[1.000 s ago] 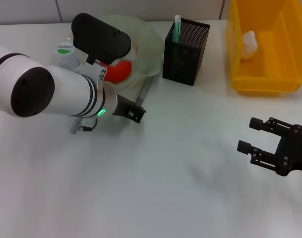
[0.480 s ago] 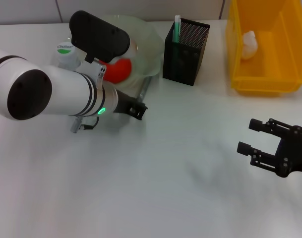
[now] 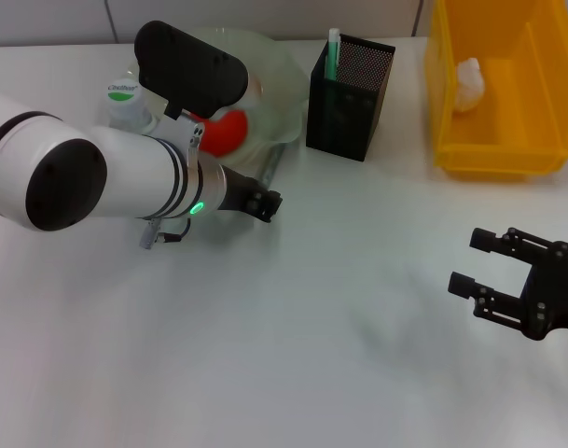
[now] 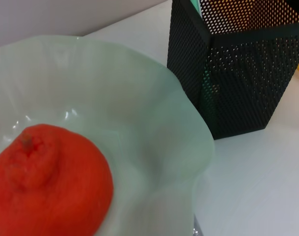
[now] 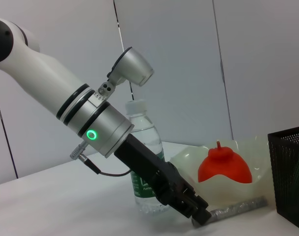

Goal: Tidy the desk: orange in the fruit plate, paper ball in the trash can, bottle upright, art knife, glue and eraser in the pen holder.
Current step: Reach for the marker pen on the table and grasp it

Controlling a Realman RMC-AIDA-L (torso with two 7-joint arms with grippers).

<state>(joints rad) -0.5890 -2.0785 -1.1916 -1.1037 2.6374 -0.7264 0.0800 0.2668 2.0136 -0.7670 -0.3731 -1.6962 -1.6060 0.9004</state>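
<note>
Left gripper [image 3: 265, 203] has crept right along the fruit plate [image 3: 274, 84] front edge, jaw state can't tell. Bottle [image 3: 123, 101] upright left of plate, orange [image 3: 220, 133] inside; right gripper [image 3: 484, 263] far right, jaws wide, empty.

Setting: most likely a robotics lab or test cell staged as an office desk. The work surface is a plain white table [image 3: 293, 355] with no wear marks. Behind it stand pale grey wall panels [image 5: 169, 73] divided by thin dark seams, as in a partitioned indoor bay. Desk props are set along the far edge: a black mesh pen holder [image 3: 350, 84], a yellow trash can [image 3: 504, 93], a pale-green fruit plate [image 3: 274, 84] and a water bottle [image 5: 147, 162]. No window, shelving or signage identifies the building further.
</note>
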